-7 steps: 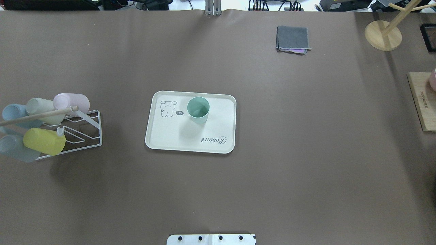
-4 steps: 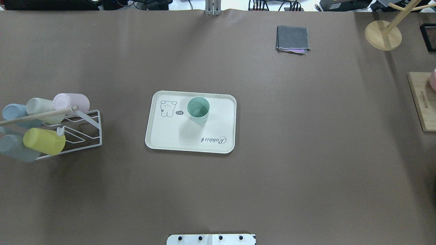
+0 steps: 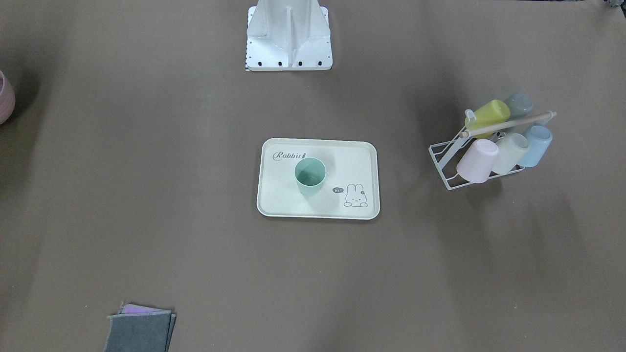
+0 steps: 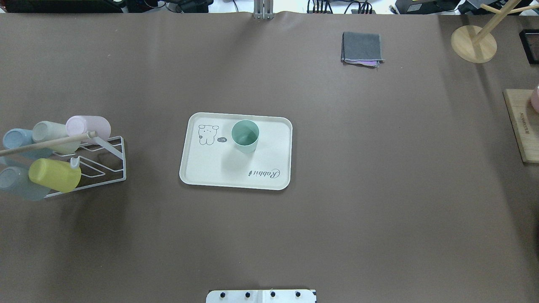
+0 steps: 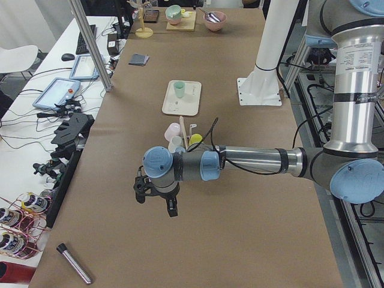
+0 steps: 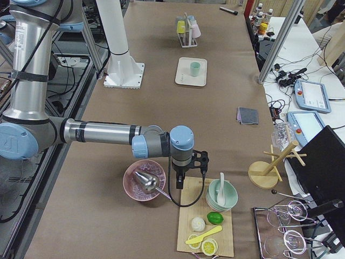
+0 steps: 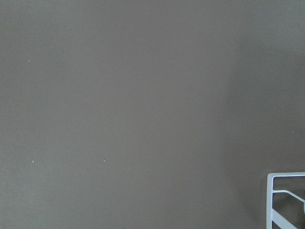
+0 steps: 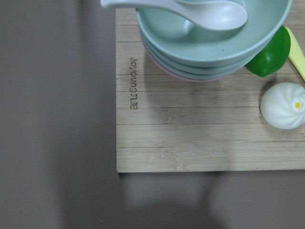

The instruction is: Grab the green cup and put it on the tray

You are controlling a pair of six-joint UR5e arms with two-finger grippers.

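Observation:
The mint-green cup (image 4: 245, 135) stands upright on the cream "Rabbit" tray (image 4: 210, 168) at mid-table, on its far half next to the bunny drawing. It also shows in the front view (image 3: 310, 176) on the tray (image 3: 283, 203). Neither gripper is near it. My left gripper (image 5: 155, 204) shows only in the exterior left view, over bare table beyond the cup rack. My right gripper (image 6: 190, 175) shows in the exterior right view, over a wooden board. Both are open.
A white wire rack (image 4: 101, 155) with several pastel cups stands at the left. A folded grey cloth (image 4: 362, 48) lies far right of centre. A wooden board (image 8: 190, 138) carries stacked bowls, a spoon and food. A wooden stand (image 4: 473, 43) is at the far right corner.

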